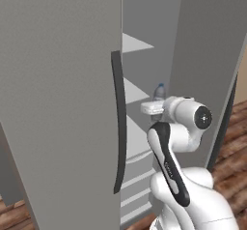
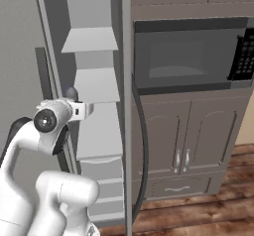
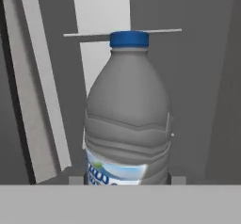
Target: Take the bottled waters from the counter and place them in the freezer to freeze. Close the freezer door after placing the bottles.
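Observation:
A grey see-through bottled water (image 3: 127, 119) with a blue cap (image 3: 129, 38) stands upright in my gripper (image 3: 126, 180), which is shut on its lower body. From the left base view the gripper (image 1: 153, 109) reaches into the open freezer (image 1: 137, 142), and the bottle (image 1: 159, 91) rises above a pale shelf (image 1: 132, 93). In the right base view the bottle (image 2: 71, 93) shows just above the gripper (image 2: 82, 110). Whether the bottle rests on a shelf I cannot tell. The freezer door (image 1: 207, 69) stands swung open on the right. The counter is out of view.
The other grey door (image 1: 58, 103) with its dark bar handle (image 1: 118, 122) stands close on the arm's left. The open door is edge-on (image 2: 127, 106) in the right base view, beside a black-glass oven (image 2: 188, 56) and brown cabinets (image 2: 188, 141). Wooden floor lies below.

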Robot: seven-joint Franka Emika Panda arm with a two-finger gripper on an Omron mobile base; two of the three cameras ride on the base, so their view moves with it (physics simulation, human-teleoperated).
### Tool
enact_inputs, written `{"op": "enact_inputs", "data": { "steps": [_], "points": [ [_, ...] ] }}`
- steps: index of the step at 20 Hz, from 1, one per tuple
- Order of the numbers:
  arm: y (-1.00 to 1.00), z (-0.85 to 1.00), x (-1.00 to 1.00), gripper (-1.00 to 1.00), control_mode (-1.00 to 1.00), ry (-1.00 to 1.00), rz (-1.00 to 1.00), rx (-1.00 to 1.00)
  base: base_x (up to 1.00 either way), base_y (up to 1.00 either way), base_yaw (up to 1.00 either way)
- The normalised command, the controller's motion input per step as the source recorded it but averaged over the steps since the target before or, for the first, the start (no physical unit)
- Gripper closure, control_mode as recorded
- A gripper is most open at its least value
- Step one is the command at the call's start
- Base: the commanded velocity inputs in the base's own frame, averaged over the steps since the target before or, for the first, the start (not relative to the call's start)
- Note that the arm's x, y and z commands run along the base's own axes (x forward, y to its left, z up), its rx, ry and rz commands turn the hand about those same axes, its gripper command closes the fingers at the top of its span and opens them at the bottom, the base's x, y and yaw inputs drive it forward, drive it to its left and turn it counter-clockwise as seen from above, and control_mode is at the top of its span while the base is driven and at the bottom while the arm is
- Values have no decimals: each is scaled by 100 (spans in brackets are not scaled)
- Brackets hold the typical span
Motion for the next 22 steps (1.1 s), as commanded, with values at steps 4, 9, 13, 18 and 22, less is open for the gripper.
{"op": "enact_inputs", "data": {
  "steps": [4, 9, 13, 18, 22],
  "points": [
    [-3, -20, 28, 100, -100, -10, 3, -11, 0, 0, 0],
    [-8, -12, 26, 100, -100, -6, 1, -3, 0, 0, 0],
    [0, 0, 10, 100, -100, -2, 0, 0, 0, 0, 0],
    [0, -1, 42, 100, -100, -1, 0, 0, 0, 0, 0],
    [0, 0, 58, 100, -100, 0, 3, 0, 0, 0, 0]
  ]
}}
